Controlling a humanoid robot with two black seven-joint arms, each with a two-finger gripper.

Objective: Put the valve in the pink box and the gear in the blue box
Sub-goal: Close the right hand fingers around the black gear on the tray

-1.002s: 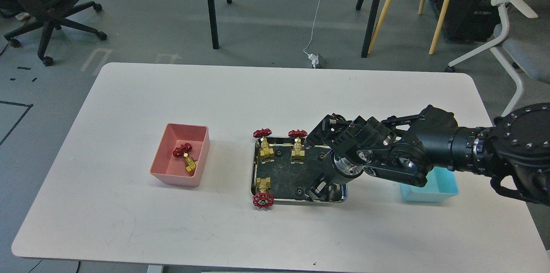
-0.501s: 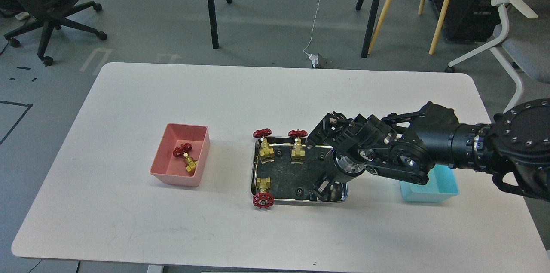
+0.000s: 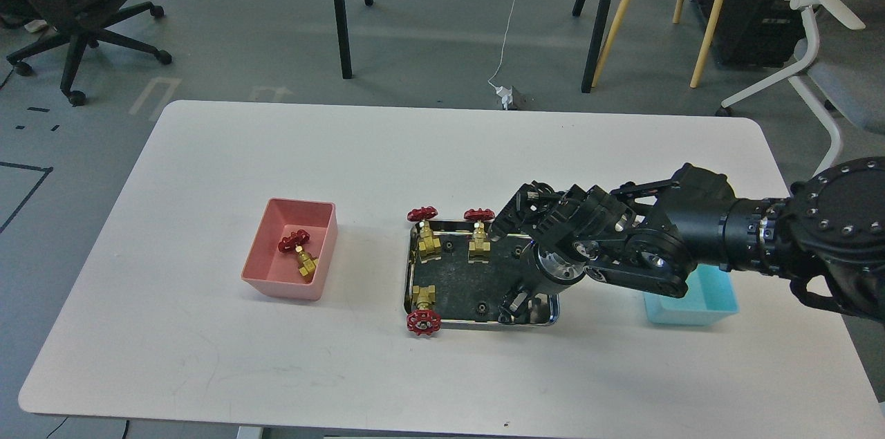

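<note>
The pink box sits left of centre on the white table and holds one valve. The shiny steel tray at centre holds three more valves: back left, back middle and front left. Tiny black gears lie in the tray, two at the back and one at the front. My right gripper points down into the tray's front right corner; its dark fingers sit close together and I cannot tell them apart. The blue box is half hidden behind my right arm. My left gripper is out of view.
My right arm stretches from the right edge across the table's right side. Beyond the table's far edge stand chair legs, stand legs and a white power plug on the floor.
The right gripper's fingers have drawn together and sunk slightly at the tray's front right corner. The arm has shifted a little. The valves and boxes have not moved.
</note>
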